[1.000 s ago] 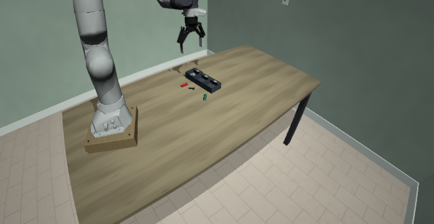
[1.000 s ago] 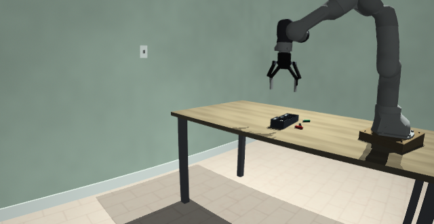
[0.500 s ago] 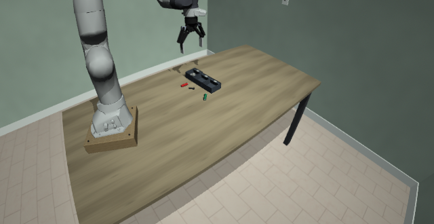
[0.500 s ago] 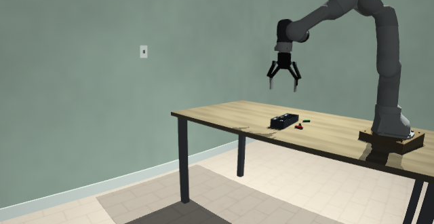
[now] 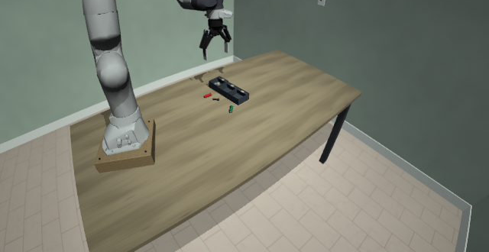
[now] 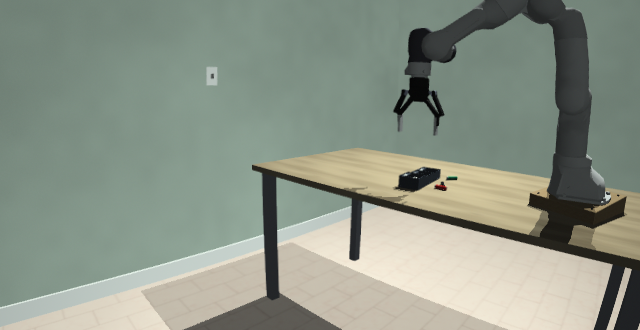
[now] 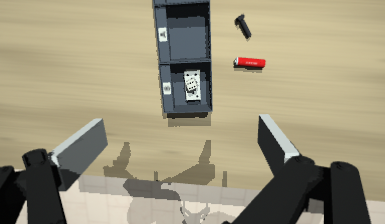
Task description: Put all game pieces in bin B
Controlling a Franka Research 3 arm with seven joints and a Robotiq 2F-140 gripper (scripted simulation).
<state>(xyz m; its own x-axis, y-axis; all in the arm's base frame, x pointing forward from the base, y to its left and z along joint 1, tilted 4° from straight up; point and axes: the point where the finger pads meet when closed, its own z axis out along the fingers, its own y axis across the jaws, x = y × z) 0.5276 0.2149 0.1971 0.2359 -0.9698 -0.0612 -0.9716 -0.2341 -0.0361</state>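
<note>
A dark row of bins (image 5: 228, 89) lies on the wooden table; it also shows in the exterior view (image 6: 419, 178) and the wrist view (image 7: 185, 56). A white piece sits in one of its compartments. In the wrist view the nearest compartment holds a white die-like piece (image 7: 192, 86); the one beyond it looks empty. My gripper (image 5: 215, 46) hangs high above the table's far edge, open and empty; it also shows in the exterior view (image 6: 417, 120) and the wrist view (image 7: 180, 145). The bin labels are too small to read.
A red cylinder (image 5: 207, 95) and a small black piece (image 5: 215, 99) lie on the table beside the bins; both show in the wrist view, red (image 7: 249, 62) and black (image 7: 243, 26). A green piece (image 5: 231, 109) lies nearer the table's middle. The arm's base (image 5: 126, 145) stands at the left.
</note>
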